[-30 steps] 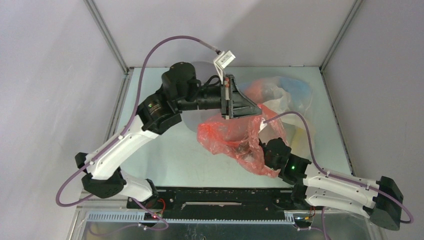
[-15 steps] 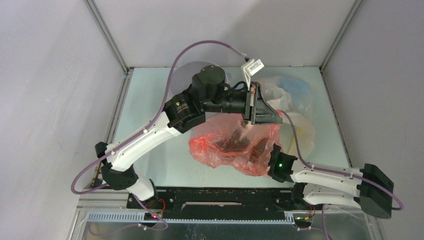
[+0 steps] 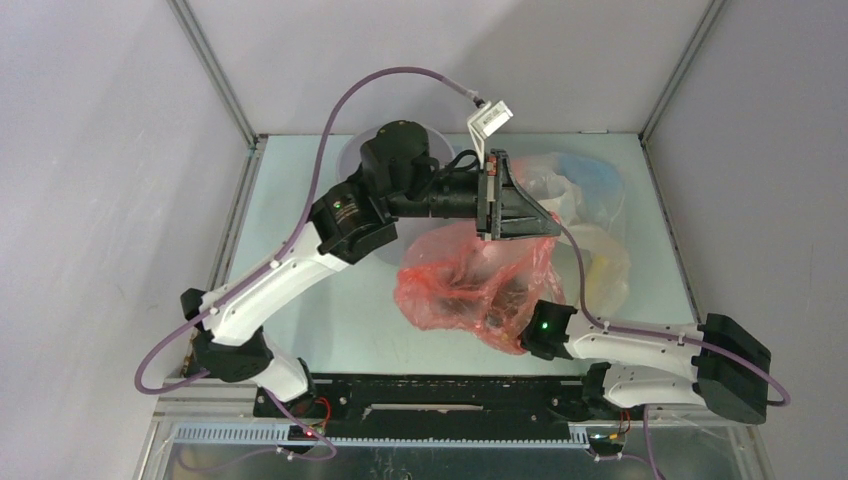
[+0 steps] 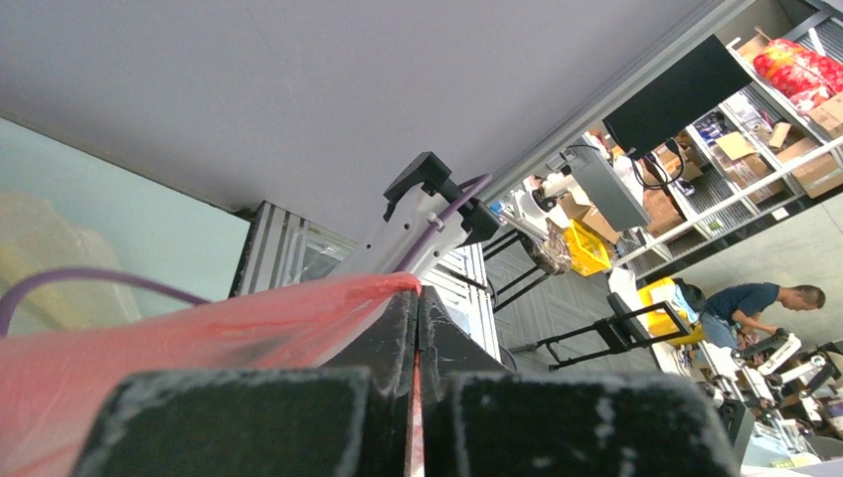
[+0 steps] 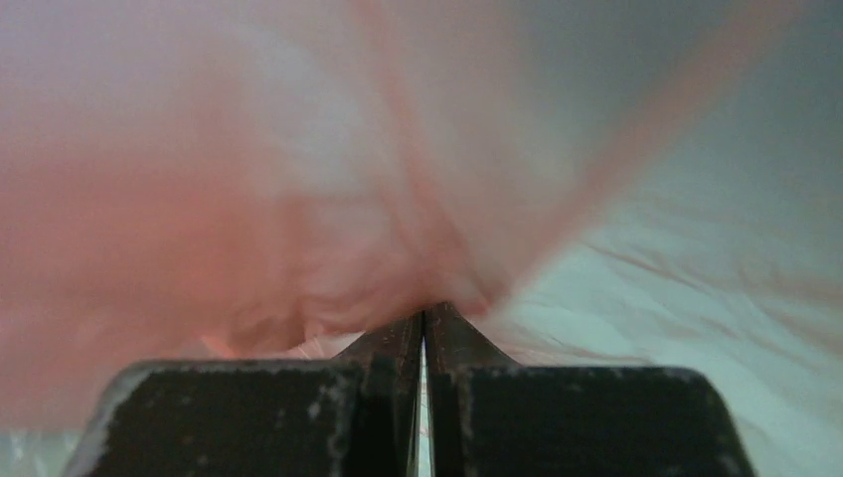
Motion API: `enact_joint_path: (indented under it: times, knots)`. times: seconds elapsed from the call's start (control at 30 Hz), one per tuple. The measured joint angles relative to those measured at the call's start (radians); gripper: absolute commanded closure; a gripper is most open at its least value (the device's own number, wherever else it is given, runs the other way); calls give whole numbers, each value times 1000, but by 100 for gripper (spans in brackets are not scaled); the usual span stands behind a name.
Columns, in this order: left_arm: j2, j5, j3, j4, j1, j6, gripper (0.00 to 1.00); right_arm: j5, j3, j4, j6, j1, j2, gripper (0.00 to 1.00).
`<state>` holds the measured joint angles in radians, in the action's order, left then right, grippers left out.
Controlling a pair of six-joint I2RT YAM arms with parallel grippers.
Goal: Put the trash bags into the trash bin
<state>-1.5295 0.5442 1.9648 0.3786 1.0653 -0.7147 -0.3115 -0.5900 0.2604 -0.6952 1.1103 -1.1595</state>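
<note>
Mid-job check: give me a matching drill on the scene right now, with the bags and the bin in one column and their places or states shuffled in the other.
Things
1. red bag
2. blue bag
3. pale yellow bag
4. trash bin

Places or states
A. at the far side, partly covered by the left arm
B. farthest back on the right
C. pinched by both the left tool and the right tool
D. on the right, just in front of the blue bag

Pairs: 1-C, 2-B, 3-D, 4-A
</note>
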Motion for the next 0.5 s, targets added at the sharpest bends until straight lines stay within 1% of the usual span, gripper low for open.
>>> enact_joint_path:
  times: [0.17, 0.23, 0.37, 0.5]
  knots:
    - [94, -43, -13, 66, -14, 20, 99, -195, -1, -252, -34, -69, 0, 100]
    - [146, -65, -33, 82, -20, 31, 99, -248, -1, -323, -39, -88, 0, 100]
    - [248, -100, -94, 106, -27, 54, 99, -304, -1, -404, -34, -97, 26, 100]
    - [310, -129, -169, 111, -30, 72, 97, -332, -1, -459, -18, -95, 132, 100]
